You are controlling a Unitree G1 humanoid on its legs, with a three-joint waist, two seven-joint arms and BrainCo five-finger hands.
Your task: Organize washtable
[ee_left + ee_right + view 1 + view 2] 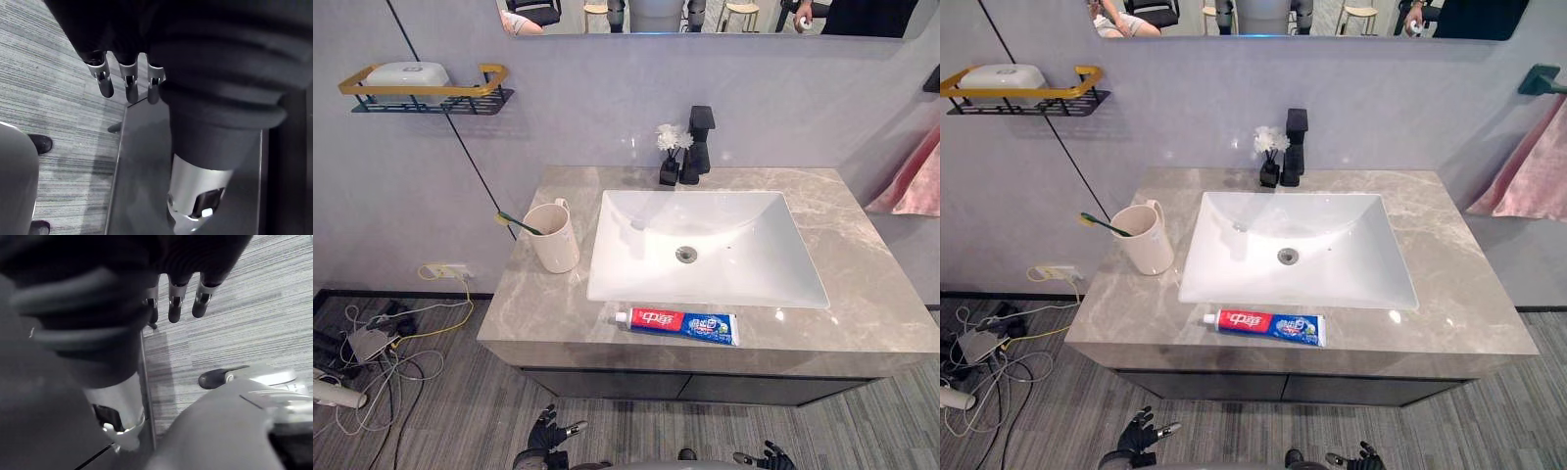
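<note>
Toothpaste (pixel 676 325) lies along washtable's (pixel 862 284) front edge (cup (pixel 553 238) beside sink (pixel 754 259)).

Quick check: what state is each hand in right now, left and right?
Left hand: open, holding nothing.
Right hand: open, holding nothing.
</note>
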